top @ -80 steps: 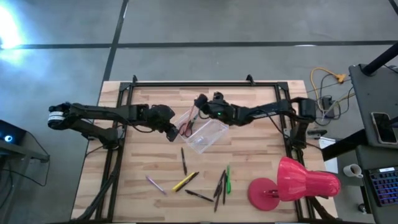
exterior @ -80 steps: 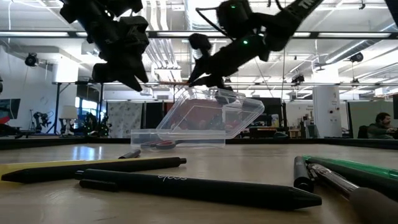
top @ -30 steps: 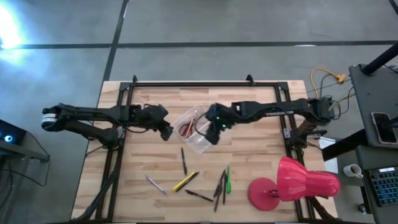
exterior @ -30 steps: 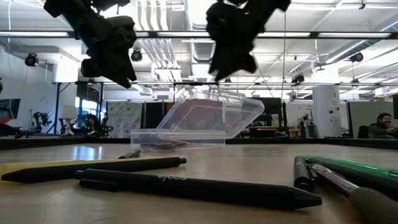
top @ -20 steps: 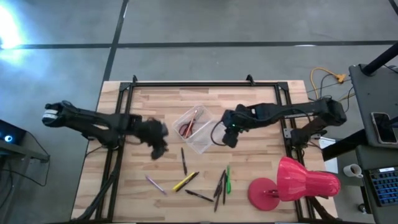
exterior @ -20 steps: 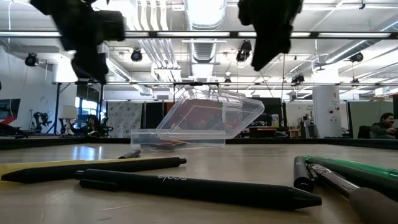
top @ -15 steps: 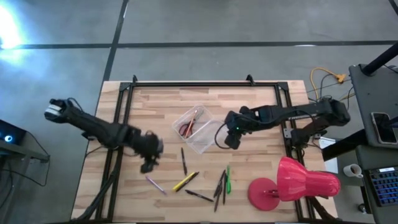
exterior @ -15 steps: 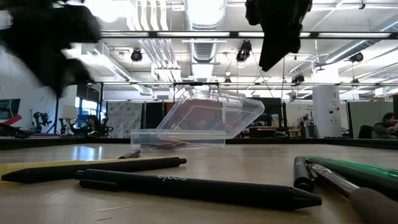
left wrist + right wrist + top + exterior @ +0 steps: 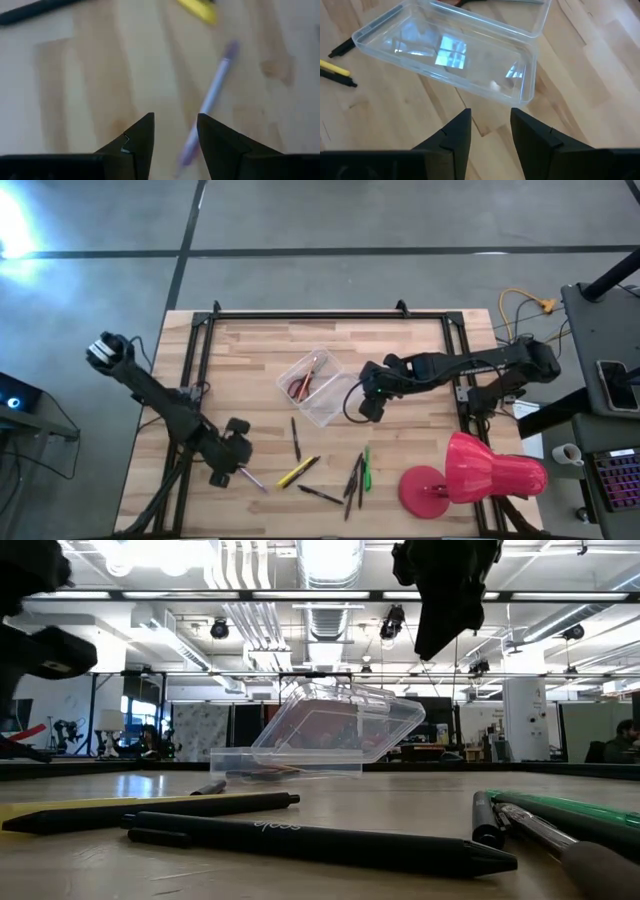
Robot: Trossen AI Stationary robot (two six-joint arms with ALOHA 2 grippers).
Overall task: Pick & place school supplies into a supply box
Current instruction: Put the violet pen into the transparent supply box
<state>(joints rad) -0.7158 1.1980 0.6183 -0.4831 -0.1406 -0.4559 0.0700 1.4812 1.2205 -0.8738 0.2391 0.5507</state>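
Observation:
The clear supply box (image 9: 305, 375) stands on the table's middle with the red-handled scissors (image 9: 298, 386) and an orange pencil inside. Its clear lid half (image 9: 455, 50) lies beside it. My right gripper (image 9: 372, 406) hovers open and empty just right of the lid. My left gripper (image 9: 226, 466) is open and empty near the table's near left. It hangs over one end of a pale lilac pen (image 9: 210, 97) that lies flat on the wood. A yellow marker (image 9: 298, 471), a green pen (image 9: 366, 467) and several dark pens (image 9: 353, 476) lie on the near part of the table.
A big red lamp (image 9: 470, 472) stands at the near right corner. A black metal frame (image 9: 200, 340) runs along the table's edges. A single dark pen (image 9: 296, 438) lies between the box and the yellow marker. In the low view, dark pens (image 9: 300, 838) lie close in front.
My left gripper has swung from beside the box toward the table's near left edge and come down over the lilac pen. My right gripper has drawn away from above the box toward the right edge and stopped beside the lid. The box and the scissors have stayed put.

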